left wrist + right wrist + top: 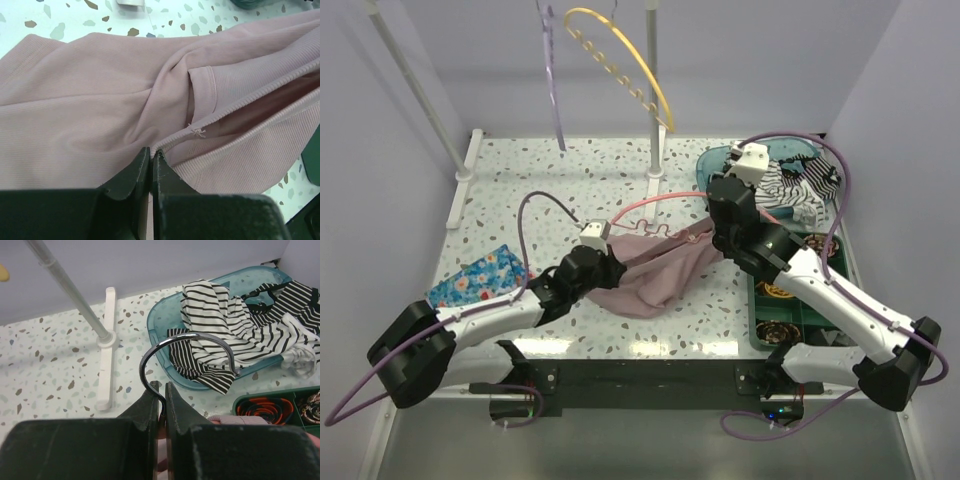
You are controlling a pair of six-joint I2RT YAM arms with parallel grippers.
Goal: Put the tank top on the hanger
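so the dusty-pink sleeveless tank top sits bunched in the middle of the white speckled surface. The thin coral-pink plastic hanger arcs along its upper edge in the overhead view, and I honestly can't tell how far into the fabric it reaches. The left tool is pinched shut on a thin fold of the top right by a ribbed seam. The right tool is clamped shut on the stem of the hanger's shiny metal hook. My worries: that fabric pinch looks shallow, so a hard tug could pop it free. The hook is smooth round wire, so the hanger might swivel in the grip and tip out of the opening. The right arm is also close to the teal plastic tray at the upper right, so the hook could snag the black-and-white striped garment piled in it. Writing-wise, nothing: no brand, tag or label I can read, just a frayed thread on the seam.
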